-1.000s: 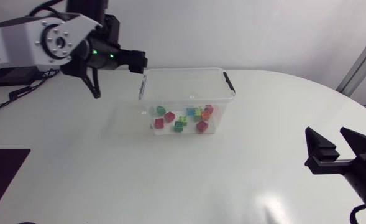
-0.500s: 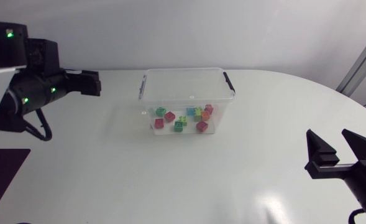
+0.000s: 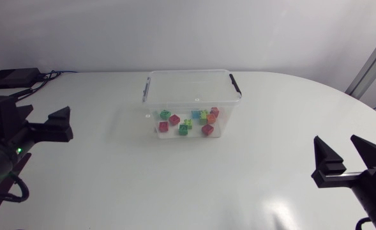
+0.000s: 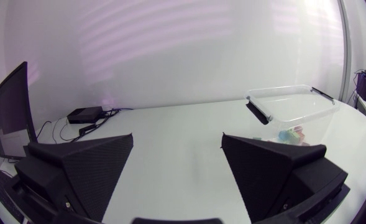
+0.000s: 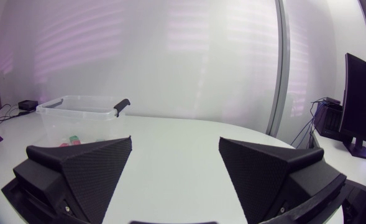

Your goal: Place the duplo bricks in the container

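The clear plastic container [image 3: 191, 73] stood open on the white tabletop [image 3: 175, 182], a little toward the far side and roughly midway between the two arms. All the duplo bricks [image 3: 188, 121] I could see lay loose on its floor, a jumble of red, green, orange, pink and blue pieces showing through the near wall. A black clip [image 3: 235, 83] sat on the rim at the right end and another [image 3: 146, 88] at the left end.

The left end effector [image 4: 178, 142] hung low at the left edge of the tabletop, well apart from the container, its two wedge fingers spread wide with nothing between them. From its own camera the container [image 4: 291, 99] showed ahead and off to the side beyond one finger, with a few bricks [image 4: 291, 133] just visible inside.

The right end effector [image 3: 336, 145] sat near the right front edge of the tabletop, also far from the container. Its fingers gaped wide as well, holding nothing. Through that arm's camera the container [image 5: 77, 106] appeared across the tabletop, past one finger, a couple of bricks [image 5: 71, 142] peeking above the finger's top.

A small black box [image 3: 12, 78] with cables rested at the far left corner of the tabletop
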